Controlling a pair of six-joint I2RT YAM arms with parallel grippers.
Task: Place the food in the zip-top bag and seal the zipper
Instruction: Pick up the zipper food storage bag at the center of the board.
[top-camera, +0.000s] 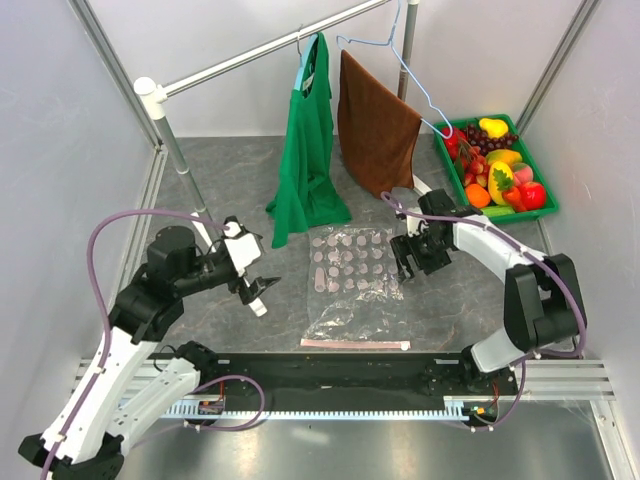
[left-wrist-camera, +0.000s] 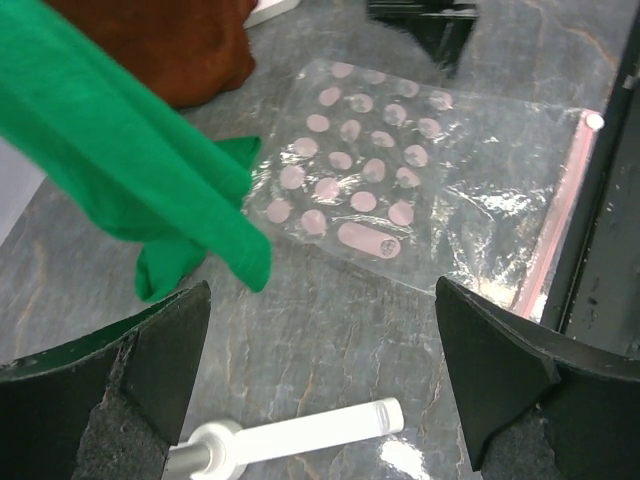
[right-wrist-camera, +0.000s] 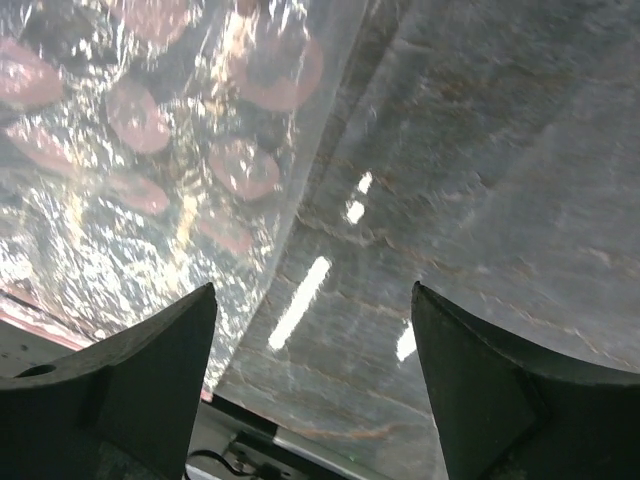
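Both released, left end effector (top-camera: 257, 292) and right end effector (top-camera: 412, 267) flank the zip-top bag (top-camera: 352, 295), green cloth (top-camera: 305, 150) hanging behind

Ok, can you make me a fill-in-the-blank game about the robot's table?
1. The food sits in a ____ tray.
2. The zip-top bag has ____ dots printed on it.
3. Beside the green cloth hangs a ____ towel.
4. The left gripper and the right gripper both have their jaws ____.

Missing words: green, pink, brown, open.
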